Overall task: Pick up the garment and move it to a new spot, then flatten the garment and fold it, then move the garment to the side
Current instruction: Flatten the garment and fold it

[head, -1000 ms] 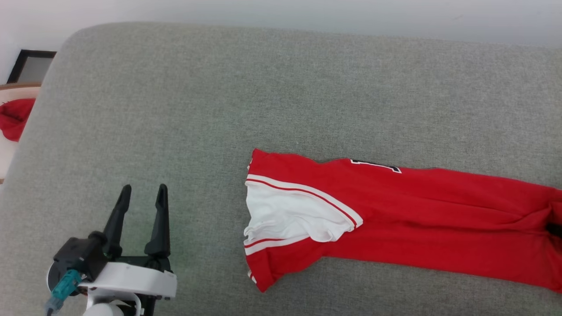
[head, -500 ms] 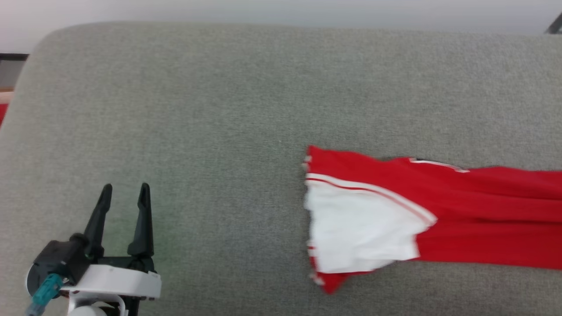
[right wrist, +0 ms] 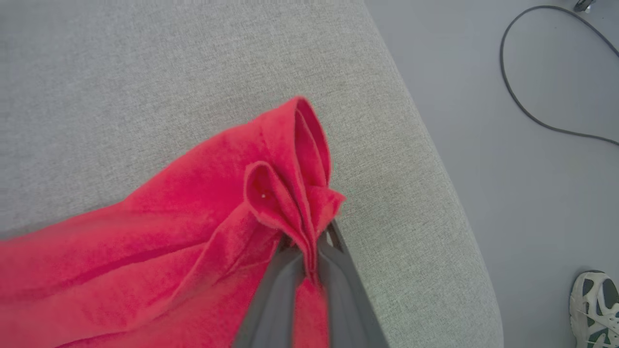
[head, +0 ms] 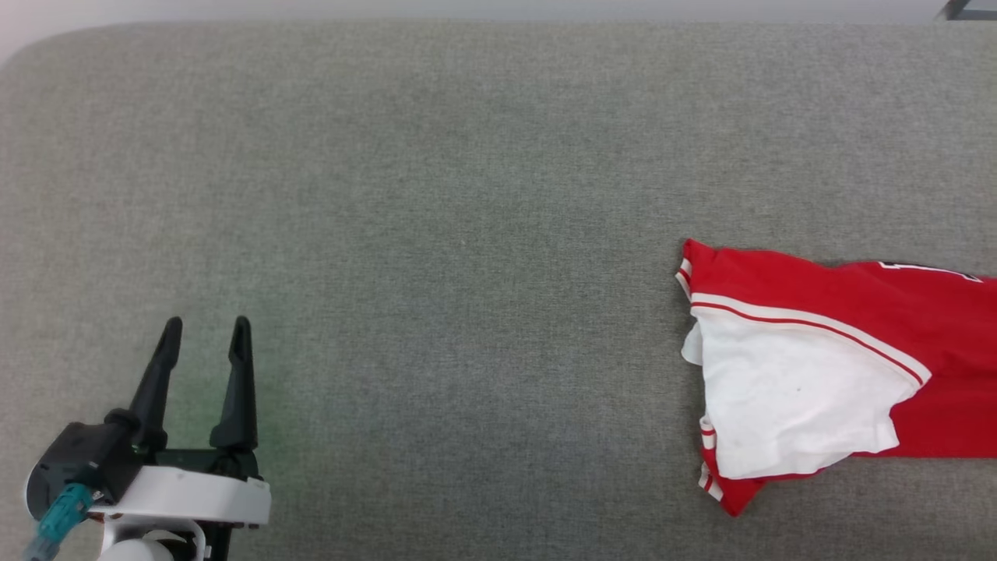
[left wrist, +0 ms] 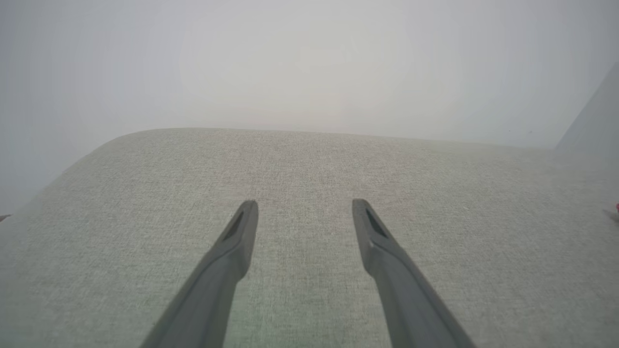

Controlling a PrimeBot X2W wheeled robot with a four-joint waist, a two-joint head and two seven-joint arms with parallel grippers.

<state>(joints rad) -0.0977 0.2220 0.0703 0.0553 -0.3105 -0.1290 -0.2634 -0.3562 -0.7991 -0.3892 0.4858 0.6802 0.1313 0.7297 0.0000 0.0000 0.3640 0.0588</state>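
The red jersey shirt with white short sleeves (head: 841, 374) lay as a long narrow band at the right of the grey fabric cushion (head: 436, 195). The right gripper (right wrist: 309, 241) was clamped tight on a bunched red end of it, near the cushion's edge. The left gripper (head: 204, 331) hung wide open and empty, well apart from the shirt. This looked like the move to the side. The next move called for setting the pinched end down flat, short of the edge, before letting go.
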